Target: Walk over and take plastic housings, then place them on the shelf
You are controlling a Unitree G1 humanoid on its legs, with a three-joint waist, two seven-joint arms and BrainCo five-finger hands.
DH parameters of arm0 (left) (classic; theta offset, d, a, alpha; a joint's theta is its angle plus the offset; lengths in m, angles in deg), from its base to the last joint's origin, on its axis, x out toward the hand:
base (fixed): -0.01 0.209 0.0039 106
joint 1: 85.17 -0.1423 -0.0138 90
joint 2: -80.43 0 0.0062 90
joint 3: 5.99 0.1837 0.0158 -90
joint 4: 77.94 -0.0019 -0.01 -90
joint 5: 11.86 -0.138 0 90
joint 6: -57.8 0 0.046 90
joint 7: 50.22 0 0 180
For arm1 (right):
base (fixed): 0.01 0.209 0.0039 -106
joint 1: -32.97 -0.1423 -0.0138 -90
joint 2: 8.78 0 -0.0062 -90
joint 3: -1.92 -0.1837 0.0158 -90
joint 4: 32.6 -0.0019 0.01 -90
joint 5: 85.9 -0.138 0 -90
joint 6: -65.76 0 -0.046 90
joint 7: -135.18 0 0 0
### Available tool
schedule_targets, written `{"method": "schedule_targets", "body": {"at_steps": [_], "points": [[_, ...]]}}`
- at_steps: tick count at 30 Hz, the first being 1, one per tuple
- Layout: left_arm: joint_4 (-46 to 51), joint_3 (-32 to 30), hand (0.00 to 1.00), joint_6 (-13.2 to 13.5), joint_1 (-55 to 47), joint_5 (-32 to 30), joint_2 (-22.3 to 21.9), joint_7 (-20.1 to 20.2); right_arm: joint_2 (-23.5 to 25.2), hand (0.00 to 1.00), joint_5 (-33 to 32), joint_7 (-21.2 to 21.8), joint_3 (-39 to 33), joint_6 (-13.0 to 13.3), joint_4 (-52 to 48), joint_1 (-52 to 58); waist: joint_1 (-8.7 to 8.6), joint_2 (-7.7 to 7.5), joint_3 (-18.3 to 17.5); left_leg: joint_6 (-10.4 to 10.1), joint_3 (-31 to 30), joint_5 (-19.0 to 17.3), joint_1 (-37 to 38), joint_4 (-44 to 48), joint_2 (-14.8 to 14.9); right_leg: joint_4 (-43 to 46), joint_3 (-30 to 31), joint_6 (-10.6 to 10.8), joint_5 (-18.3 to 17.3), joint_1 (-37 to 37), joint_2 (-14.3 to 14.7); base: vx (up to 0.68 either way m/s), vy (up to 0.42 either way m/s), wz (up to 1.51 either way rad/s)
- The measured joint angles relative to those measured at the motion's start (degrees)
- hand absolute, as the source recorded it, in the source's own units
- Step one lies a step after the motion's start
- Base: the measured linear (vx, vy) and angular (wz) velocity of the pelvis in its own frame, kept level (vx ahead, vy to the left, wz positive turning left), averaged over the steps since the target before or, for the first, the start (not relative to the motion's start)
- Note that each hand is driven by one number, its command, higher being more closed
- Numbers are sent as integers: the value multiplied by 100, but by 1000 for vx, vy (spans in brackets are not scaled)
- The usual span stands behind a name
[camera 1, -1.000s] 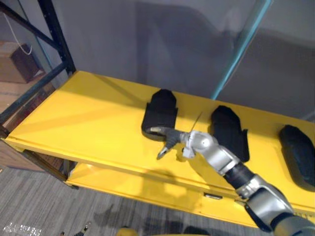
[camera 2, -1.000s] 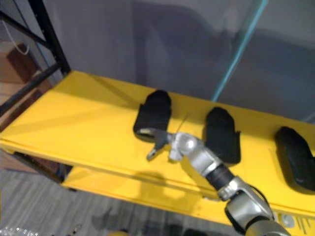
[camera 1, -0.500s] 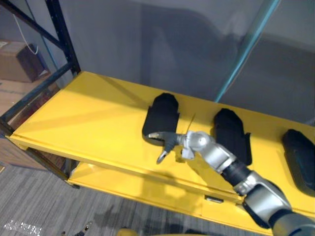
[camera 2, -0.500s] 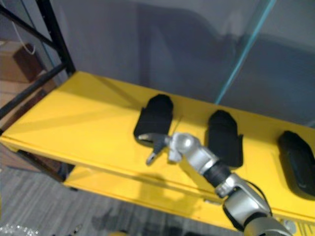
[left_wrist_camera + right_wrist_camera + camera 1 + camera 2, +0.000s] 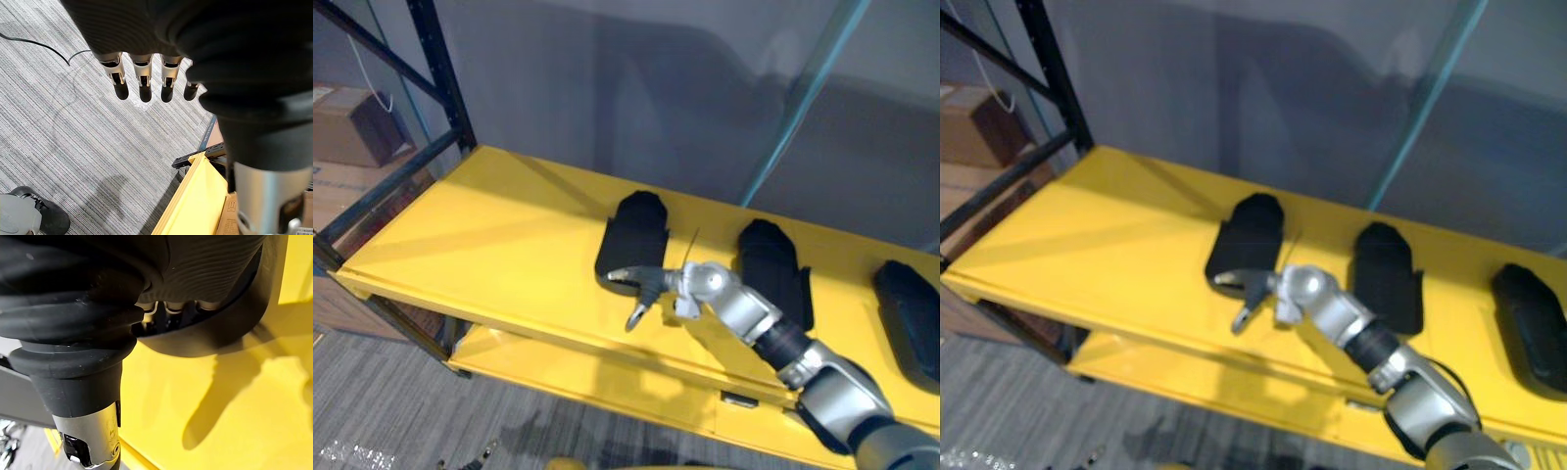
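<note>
The right robot hand [image 5: 695,284] sits at the near end of the leftmost housing [image 5: 632,230]. This is one of three black moulded plastic housings lying flat in a row on the long yellow metal shelf [image 5: 489,235]. The hand is open, not closed on this housing, though the housing's rim hides the contact in the right wrist view.

**Step in hand (judged): setting down and releasing.**
1. The housing appears fully supported by the shelf, so no further lowering should be needed.
2. Keep the hand open during any withdrawal.
3. Lift the hand up out of the housing. A sideways sweep could drag the housing or push it toward the middle housing [image 5: 771,264].
4. Keep the arm clear of the rightmost housing [image 5: 909,313].

**View comparison.**
- The eye views give the layout. The three housings lie well apart, all back from the front edge, with open shelf to the left.
- The right wrist view gives the close contact. The dark housing rim lies against the hand's cover, with yellow shelf surface just beneath.
- The left wrist view shows the left robot hand [image 5: 143,78] with fingers straight and empty. It hangs above the grey carpeted floor [image 5: 73,127].
</note>
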Motion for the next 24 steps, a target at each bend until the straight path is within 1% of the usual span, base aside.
{"method": "schedule_targets", "body": {"at_steps": [2, 3, 4, 5, 6, 7, 8, 9, 10, 11, 12, 13, 14, 15, 16, 19, 20, 21, 23, 24], "points": [[0, 0, 0, 2, 0, -1, 0, 0, 0, 0, 3, -354, -3, 67, 1, 1, -1, 0, 0, 0, 2, 0, 0, 1, 0, 0, 1, 0, 0, 0, 0, 0, 0, 0], [0, 0, 0, 2, -2, -1, 0, 0, 0, 0, 14, -698, -21, 237, 1, 1, -1, 1, 0, 0, 6, 0, 1, 1, 0, 0, 4, 0, 1, -2, 0, 0, 0, 0], [0, -1, 0, 3, -2, -1, 0, 0, 0, 0, 44, -876, -43, 339, 1, 1, -2, 2, -1, 0, 6, 0, 1, 2, 1, 0, 5, 0, 1, -2, 0, 0, 0, 0], [-2, -1, 0, 10, -2, -1, 0, 0, 9, 0, 299, -1360, -111, 627, -2, 1, -3, 2, -1, 0, 8, 0, 2, 5, 1, 0, 6, -2, 3, -2, 0, 0, 0, 0], [-8, -2, 0, 31, -12, 0, -2, 1, 29, 0, 555, -1934, -270, 912, -17, 2, -4, 3, 0, 0, 14, 0, 4, 9, 2, 0, 11, -5, 7, -2, 0, 0, 0, 0], [-20, -3, 0, 62, -24, 1, -2, 1, 50, 0, 711, -2333, -454, 1100, -48, 2, -4, 4, 0, 0, 21, 0, 6, 12, 2, 0, 17, -7, 11, -2, 0, 0, 0, -5], [-42, -4, 0, 151, -44, 4, -5, 1, 94, 0, 969, -3123, -767, 1451, -103, 2, -4, 9, 2, -1, 38, -1, 14, 17, 2, 0, 32, -12, 18, -4, -1, 0, 0, -5], [-56, -5, 0, 179, -44, 4, -5, 1, 103, 0, 1020, -3283, -825, 1515, -124, 2, -4, 10, 2, -1, 43, -1, 17, 19, 2, 0, 35, -11, 19, -4, -1, 0, 0, -8], [-132, -6, 0, 275, -42, 4, -7, 2, 126, 0, 1183, -3760, -1020, 1686, -268, 2, -6, 27, 0, -1, 70, -3, 32, 22, 3, 0, 57, -13, 26, -4, -2, 0, 0, -13], [-145, -8, 0, 314, -59, 5, -20, 3, 142, 0, 1393, -4269, -1113, 1907, -398, 4, -6, 48, -2, -4, 117, -10, 66, 22, 6, 0, 101, -14, 35, -1, -1, -6, 10, -17], [-149, -8, 0, 342, -69, 6, -27, 5, 148, 0, 1483, -4471, -1138, 1993, -473, 8, -6, 66, 3, -4, 141, -16, 88, 23, 7, 0, 132, -15, 39, 5, 0, -14, 13, -17], [-211, -7, 0, 437, -67, 5, -36, 10, 176, 0, 1717, -4927, -1167, 2141, -624, 43, -18, 102, -9, 1, 160, -29, 89, 43, 7, 0, 148, -12, 45, 8, -2, -26, 18, -9], [-257, -7, 0, 497, -54, 6, -38, 16, 201, 0, 1838, -5171, -1194, 2222, -694, 75, -24, 116, -16, 2, 160, -30, 89, 44, 6, 0, 149, -11, 47, 8, -4, -29, 14, -5], [-303, -7, 0, 544, -38, 8, -45, 41, 279, 0, 2078, -5631, -1229, 2350, -798, 123, -41, 147, -23, 3, 162, -30, 90, 51, 6, 1, 153, -11, 50, 9, -5, -32, 13, -1], [-359, -7, 0, 573, -20, 12, -53, 59, 362, 0, 2268, -5971, -1264, 2433, -886, 169, -46, 179, -38, 3, 161, -30, 91, 53, 7, 1, 154, -10, 51, 12, -4, 0, 0, 0], [-419, -2, 0, 660, -30, 12, -88, 111, 502, 0, 2560, -6560, -1267, 2513, -1010, 230, -65, 234, -65, 3, 157, -30, 100, 48, 13, 3, 153, -10, 51, 27, -1, 0, 0, 0], [-431, 1, 0, 673, -30, 12, -91, 117, 521, 0, 2589, -6631, -1267, 2505, -1011, 231, -74, 238, -65, 3, 156, -30, 105, 48, 14, 3, 152, -10, 51, 34, -1, 0, 0, 0], [-476, 9, 0, 704, -28, 14, -92, 121, 556, 0, 2456, -6709, -1282, 2495, -1064, 266, -90, 240, -64, 3, 155, -30, 113, 47, 15, 3, 152, -10, 50, 43, 0, 0, 0, 0], [-506, 16, 0, 726, -34, 14, -108, 122, 611, 0, 2103, -6688, -1431, 2461, -1372, 460, -117, 235, -66, 2, 165, -29, 140, 33, 14, 3, 155, -10, 50, 56, -1, 7, 9, -2], [-535, 25, 0, 727, -34, 20, -121, 122, 619, 0, 1782, -6678, -1618, 2401, -1667, 659, -132, 236, -64, 3, 196, -28, 207, 2, 12, 3, 177, -10, 50, 85, -3, 23, 24, -9]]}}
